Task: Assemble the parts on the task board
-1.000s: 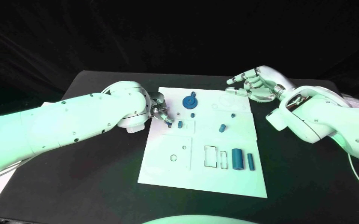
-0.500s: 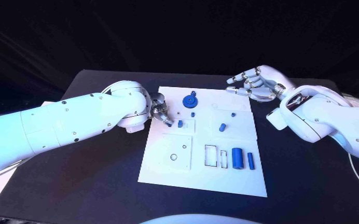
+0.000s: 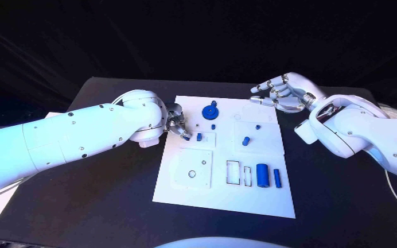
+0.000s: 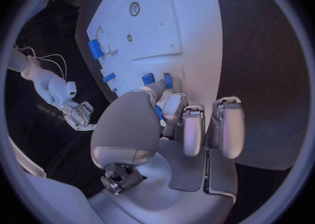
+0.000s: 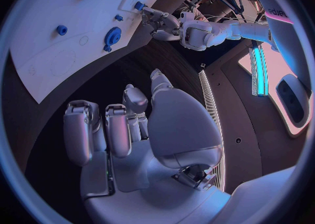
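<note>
The white task board (image 3: 225, 167) is lying in the middle of the black table (image 3: 99, 202), seen from the head view. The left hand (image 3: 175, 123) is being held at the board's 9 o'clock edge, toward its far end. Its fingers (image 4: 186, 129) are curled in close together, and their tips are being pressed around a small blue peg (image 3: 198, 137) that is standing on the board just beside them; whether that peg is actually being pinched cannot be told, since the wrist view hides the contact behind the thumb.

The right hand (image 3: 284, 94) is being held above the table at the board's 1 o'clock corner, apart from every part. Its fingers (image 5: 118, 129) are loosely bent and slightly spread, and nothing is being held in them.

Toward 12 o'clock on the board a blue gear (image 3: 211, 111) is lying, with a small blue stud (image 3: 213, 126) just below it. Near the centre a short blue pin (image 3: 245, 140) is lying tilted, and a tiny blue dot-like piece (image 3: 257, 127) is sitting above it. Toward 4 o'clock a large blue cylinder (image 3: 262, 174) and a thinner blue bar (image 3: 277, 178) are lying side by side, beside two empty rectangular outlines (image 3: 239, 173).
</note>
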You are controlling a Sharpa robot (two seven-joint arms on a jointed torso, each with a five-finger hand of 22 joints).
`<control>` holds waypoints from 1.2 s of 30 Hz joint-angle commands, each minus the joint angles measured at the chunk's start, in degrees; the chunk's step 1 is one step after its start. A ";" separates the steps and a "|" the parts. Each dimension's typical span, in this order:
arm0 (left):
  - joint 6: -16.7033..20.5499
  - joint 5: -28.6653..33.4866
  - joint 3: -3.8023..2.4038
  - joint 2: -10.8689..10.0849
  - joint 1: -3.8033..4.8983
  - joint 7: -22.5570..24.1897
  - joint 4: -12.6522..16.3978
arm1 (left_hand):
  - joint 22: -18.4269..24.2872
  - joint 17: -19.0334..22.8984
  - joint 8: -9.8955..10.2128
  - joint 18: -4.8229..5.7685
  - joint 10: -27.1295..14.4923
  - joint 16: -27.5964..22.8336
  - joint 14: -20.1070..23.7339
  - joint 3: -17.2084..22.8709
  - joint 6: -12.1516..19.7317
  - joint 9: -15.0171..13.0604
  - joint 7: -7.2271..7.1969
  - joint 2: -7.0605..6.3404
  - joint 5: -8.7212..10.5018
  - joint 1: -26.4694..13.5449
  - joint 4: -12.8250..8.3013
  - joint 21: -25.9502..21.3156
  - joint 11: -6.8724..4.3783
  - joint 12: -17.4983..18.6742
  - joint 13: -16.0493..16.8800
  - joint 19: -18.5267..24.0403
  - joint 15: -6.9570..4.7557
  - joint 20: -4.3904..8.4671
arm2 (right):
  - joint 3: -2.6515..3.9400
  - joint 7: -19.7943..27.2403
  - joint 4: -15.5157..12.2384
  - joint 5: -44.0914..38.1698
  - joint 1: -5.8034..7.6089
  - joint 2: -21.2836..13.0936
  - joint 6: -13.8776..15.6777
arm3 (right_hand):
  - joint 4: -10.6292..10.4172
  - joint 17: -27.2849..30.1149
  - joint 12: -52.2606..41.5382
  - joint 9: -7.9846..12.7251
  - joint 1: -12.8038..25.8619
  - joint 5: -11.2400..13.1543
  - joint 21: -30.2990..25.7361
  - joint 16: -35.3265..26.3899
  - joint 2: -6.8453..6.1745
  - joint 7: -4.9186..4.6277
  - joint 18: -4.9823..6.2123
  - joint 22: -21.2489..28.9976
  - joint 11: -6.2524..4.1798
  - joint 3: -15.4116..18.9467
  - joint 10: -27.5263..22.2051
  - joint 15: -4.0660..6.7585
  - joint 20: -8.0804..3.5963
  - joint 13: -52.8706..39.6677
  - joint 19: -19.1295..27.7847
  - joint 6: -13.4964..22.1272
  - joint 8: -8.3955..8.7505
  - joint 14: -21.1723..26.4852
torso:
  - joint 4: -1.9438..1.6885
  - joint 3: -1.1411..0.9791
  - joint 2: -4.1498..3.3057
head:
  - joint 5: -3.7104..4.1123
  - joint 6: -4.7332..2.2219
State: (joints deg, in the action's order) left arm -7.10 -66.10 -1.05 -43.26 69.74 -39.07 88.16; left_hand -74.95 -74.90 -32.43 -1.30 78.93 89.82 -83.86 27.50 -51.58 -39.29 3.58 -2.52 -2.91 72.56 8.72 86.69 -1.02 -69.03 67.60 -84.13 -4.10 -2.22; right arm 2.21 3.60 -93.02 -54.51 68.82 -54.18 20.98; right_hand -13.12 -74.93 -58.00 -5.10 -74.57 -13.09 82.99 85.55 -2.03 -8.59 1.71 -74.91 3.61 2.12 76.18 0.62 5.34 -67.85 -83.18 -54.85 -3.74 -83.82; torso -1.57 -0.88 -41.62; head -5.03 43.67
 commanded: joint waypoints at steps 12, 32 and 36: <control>-2.66 1.75 0.40 0.86 -0.56 -2.24 -1.03 | -11.64 -15.10 -1.13 0.27 0.68 0.18 -6.14 7.40 -0.74 -0.81 -0.99 -1.01 -0.21 -3.34 -4.85 0.18 -0.43 -0.45 0.25 -3.84 -0.41 0.44 | 0.00 0.48 -0.14 -0.13 -0.06 -0.02 -0.67 | 0.00 -8.76 -0.38 -0.09 -0.14 -0.19 -0.31 -0.25 0.26 0.01 1.08 -2.77 -0.05 0.29 -0.36 0.08 0.10 0.03 0.21 -0.31 -0.16 -4.61 | 0.01 -0.09 -0.01 | 0.01 -0.01; -4.52 2.35 0.74 2.47 -0.57 -2.84 -2.46 | -12.00 -15.10 -0.98 0.36 1.35 0.18 -6.14 4.70 -2.94 -0.78 -1.80 -3.98 -1.90 -10.05 -3.17 0.42 -1.12 -0.94 0.62 -4.05 -1.03 0.96 | 0.00 0.57 -0.27 0.04 -0.06 -0.15 -0.96 | 0.00 -8.76 -0.38 -0.09 -0.14 -0.19 -0.31 -0.25 0.26 0.01 1.08 -2.77 -0.05 0.29 -0.36 0.08 0.10 0.03 0.21 -0.31 -0.16 -4.61 | -0.06 -0.05 0.03 | 0.36 0.26; -4.17 2.24 0.75 2.60 -0.57 -2.98 -2.63 | -12.09 -15.10 -0.97 0.38 1.57 0.18 -6.14 3.73 -3.65 -0.74 -1.97 -4.10 -1.89 -10.97 -2.79 0.48 -1.24 -1.20 0.88 -4.11 -1.12 1.03 | 0.00 0.64 -0.26 0.12 -0.06 -0.13 -1.06 | 0.00 -8.76 -0.38 -0.09 -0.14 -0.19 -0.31 -0.25 0.26 0.01 1.08 -2.77 -0.05 0.29 -0.36 0.08 0.10 0.03 0.21 -0.31 -0.16 -4.61 | -0.01 -0.04 0.02 | 0.32 0.19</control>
State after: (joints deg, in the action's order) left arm -8.33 -65.27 -0.85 -41.02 69.93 -39.77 85.38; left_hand -74.93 -74.94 -33.68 -1.31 80.20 89.82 -84.07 31.45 -55.11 -40.08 1.53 -6.50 -4.62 62.06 6.02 86.91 -2.29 -70.00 68.28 -83.93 -4.72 -1.61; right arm 2.20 3.66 -93.20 -54.40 68.79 -54.34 20.80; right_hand -13.11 -74.91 -58.00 -5.13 -74.57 -13.09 82.99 85.55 -2.03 -8.59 1.70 -74.94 3.61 2.12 76.18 0.62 5.34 -67.85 -83.18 -54.85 -3.74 -83.82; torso -1.58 -0.94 -41.62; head -4.65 43.91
